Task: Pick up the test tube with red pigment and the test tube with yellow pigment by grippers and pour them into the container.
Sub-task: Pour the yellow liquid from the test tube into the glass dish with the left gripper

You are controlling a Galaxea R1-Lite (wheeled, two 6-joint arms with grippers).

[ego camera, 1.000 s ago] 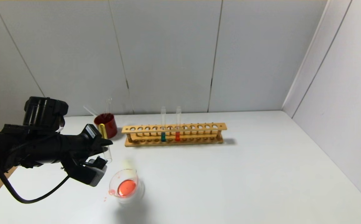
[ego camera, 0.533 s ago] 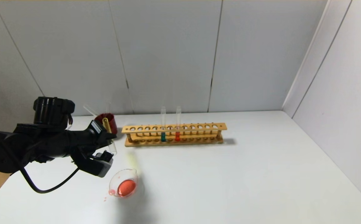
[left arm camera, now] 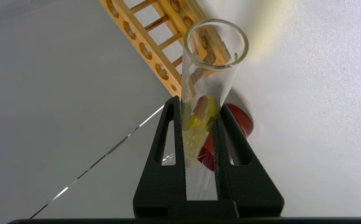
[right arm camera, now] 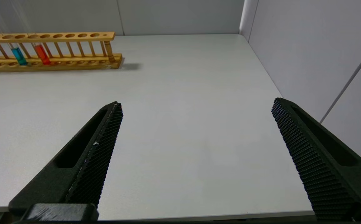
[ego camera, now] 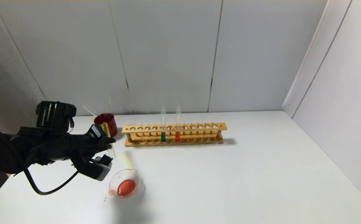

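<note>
Yellow-pigment test tube (left arm camera: pixel 203 102) pinched tilted in left gripper (ego camera: pixel 107 149) above beaker (ego camera: pixel 126 186); right gripper (right arm camera: pixel 196 115) spread; no legible labels.

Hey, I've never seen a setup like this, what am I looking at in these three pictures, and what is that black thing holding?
This is a two-armed robot at a white table. One picture looks down from a camera on its head; the other two come from cameras on its wrists.

In the head view, the black arm on the left ends in the left hand. It is shut on a slim glass test tube with yellow liquid, tilted with its open mouth higher than its closed end, near a small clear beaker that already holds red-orange liquid. The left wrist view shows that same tube up close, pinched between two black fingers.

The right wrist view shows the right hand, open and holding nothing.

Also on the table: a wooden rack with a teal tube and a red tube, and a dark red cup.
</note>
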